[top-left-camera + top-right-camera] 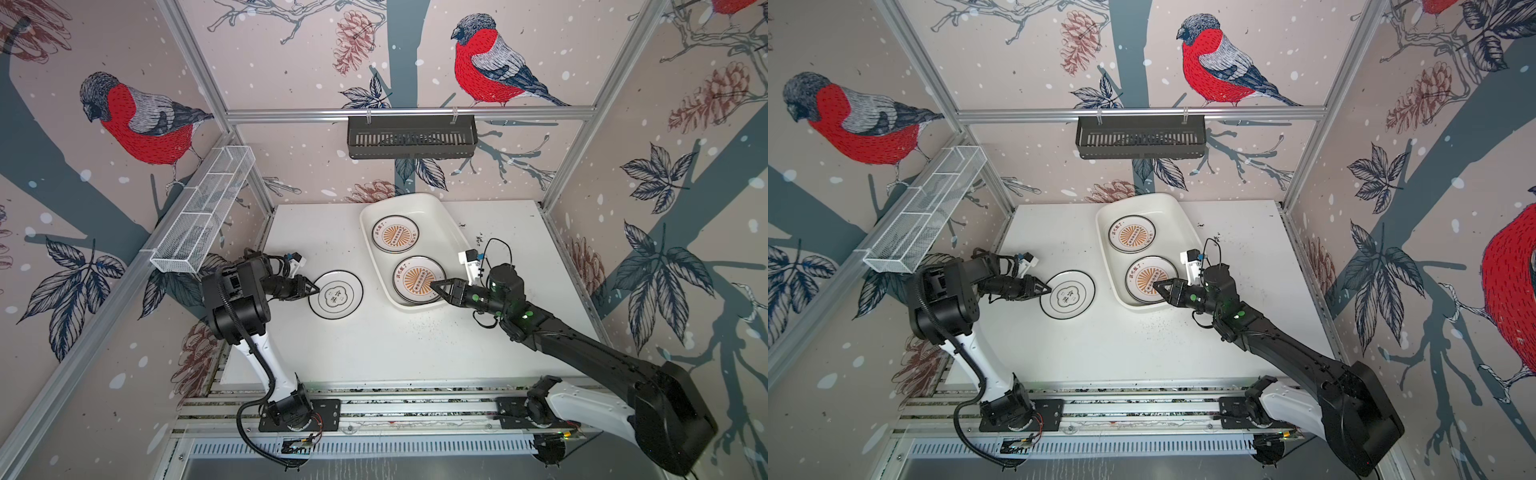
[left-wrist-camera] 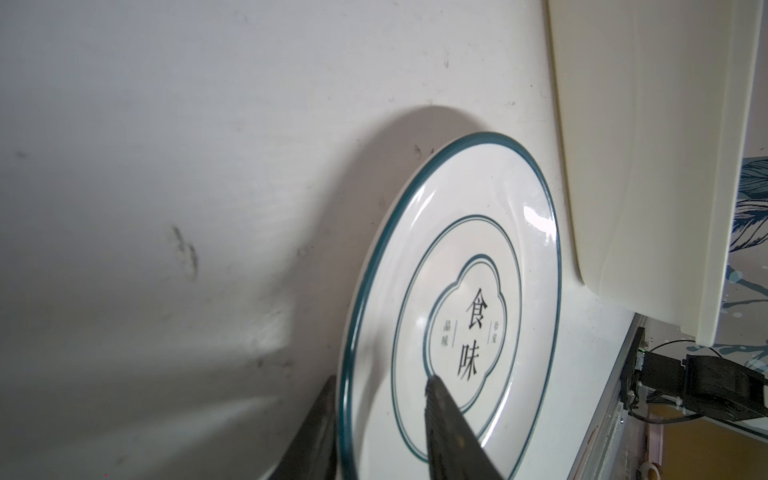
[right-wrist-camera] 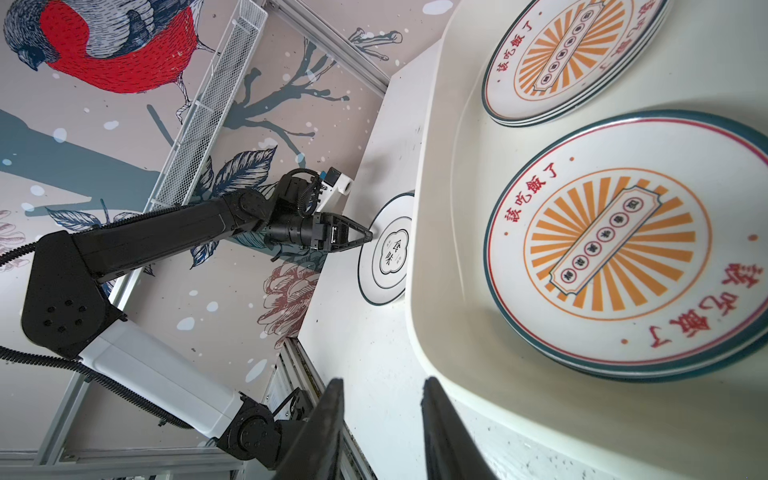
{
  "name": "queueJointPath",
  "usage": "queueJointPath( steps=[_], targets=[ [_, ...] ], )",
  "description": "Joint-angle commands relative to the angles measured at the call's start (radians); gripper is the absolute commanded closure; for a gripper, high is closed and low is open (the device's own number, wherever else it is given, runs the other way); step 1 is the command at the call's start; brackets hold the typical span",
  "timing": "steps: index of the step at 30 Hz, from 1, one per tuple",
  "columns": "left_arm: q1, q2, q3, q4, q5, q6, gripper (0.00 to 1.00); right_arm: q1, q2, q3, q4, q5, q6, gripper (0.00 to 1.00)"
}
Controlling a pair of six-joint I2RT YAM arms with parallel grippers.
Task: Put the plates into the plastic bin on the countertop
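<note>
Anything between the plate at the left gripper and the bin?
Nothing lies on the white speckled countertop between the thin-rimmed white emblem plate and the cream plastic bin. Inside, two stacks of orange sunburst plates cover most of the floor, and the right gripper sits over the near stack.

Flat white speckled countertop (image 1: 374, 345) carries everything. Right of centre, towards the far edge, we note a large cream-white rectangular plastic bin (image 1: 437, 226), set at a slant with its long side running near to far. Inside it we see two piles of round white plates with orange sunburst centres and red lettering, a far pile (image 1: 395, 234) and a near pile (image 1: 415, 279). Both lie flat, face up and apart. Left of the bin, a round white plate with thin dark-green rim and central emblem (image 1: 338, 296) lies face up on the countertop, near the bin's wall but not touching it.
</note>
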Motion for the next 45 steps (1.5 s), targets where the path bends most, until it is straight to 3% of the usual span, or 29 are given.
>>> queueJointPath(
  steps=[1, 22, 28, 45],
  targets=[
    [0.0, 0.014, -0.002, -0.028, -0.04, 0.019, 0.67, 0.0, 0.007, 0.001, 0.055, -0.016, 0.009, 0.67],
    [-0.001, 0.018, -0.013, -0.023, 0.014, -0.009, 0.84, 0.003, 0.03, 0.014, 0.077, -0.025, 0.023, 0.68],
    [0.0, 0.012, -0.007, -0.038, 0.031, -0.012, 0.97, 0.002, 0.029, 0.014, 0.075, -0.022, 0.023, 0.68],
    [0.007, -0.018, 0.025, -0.147, 0.119, 0.022, 1.0, 0.0, 0.024, 0.019, 0.068, -0.02, 0.019, 0.68]
  ],
)
